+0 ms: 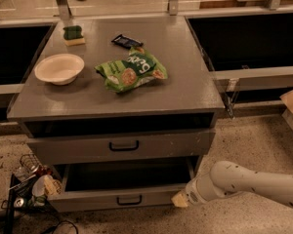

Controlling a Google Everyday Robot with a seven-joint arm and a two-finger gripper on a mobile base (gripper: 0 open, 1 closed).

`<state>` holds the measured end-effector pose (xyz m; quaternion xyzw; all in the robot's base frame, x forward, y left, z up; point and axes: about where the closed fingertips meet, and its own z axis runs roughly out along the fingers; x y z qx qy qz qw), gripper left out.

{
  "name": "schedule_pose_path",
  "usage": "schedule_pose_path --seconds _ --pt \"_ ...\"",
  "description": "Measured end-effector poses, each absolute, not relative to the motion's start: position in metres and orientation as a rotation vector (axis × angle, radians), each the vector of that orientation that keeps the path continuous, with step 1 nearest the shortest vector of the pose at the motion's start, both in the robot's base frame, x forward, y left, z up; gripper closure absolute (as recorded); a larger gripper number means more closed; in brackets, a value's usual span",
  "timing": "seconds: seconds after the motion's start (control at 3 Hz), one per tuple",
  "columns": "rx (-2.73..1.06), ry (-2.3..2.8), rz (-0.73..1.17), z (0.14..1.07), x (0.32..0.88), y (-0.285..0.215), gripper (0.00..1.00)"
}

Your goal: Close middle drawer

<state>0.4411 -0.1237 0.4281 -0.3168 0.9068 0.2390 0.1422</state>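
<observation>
The middle drawer [88,200], flat grey-painted wood, stands pulled out. The cream-tipped gripper [178,199] sits at its 3 o'clock corner; open or closed, I cannot tell.

Cabinet top [190,84] carries a white bowl [59,68], green snack bag [132,72], green sponge [73,35] and dark wrapper [126,41]

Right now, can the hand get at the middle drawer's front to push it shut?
Probably yes. The hand is low at the right end of the middle drawer front panel, with nothing between them. The floor clutter sits off the drawer's left corner, away from it.
</observation>
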Motion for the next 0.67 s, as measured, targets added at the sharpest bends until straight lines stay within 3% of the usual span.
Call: schedule_pose_path --seconds 0.67 --pt "-0.855 2.630 0.747 0.4191 0.4473 -0.1199 1.00"
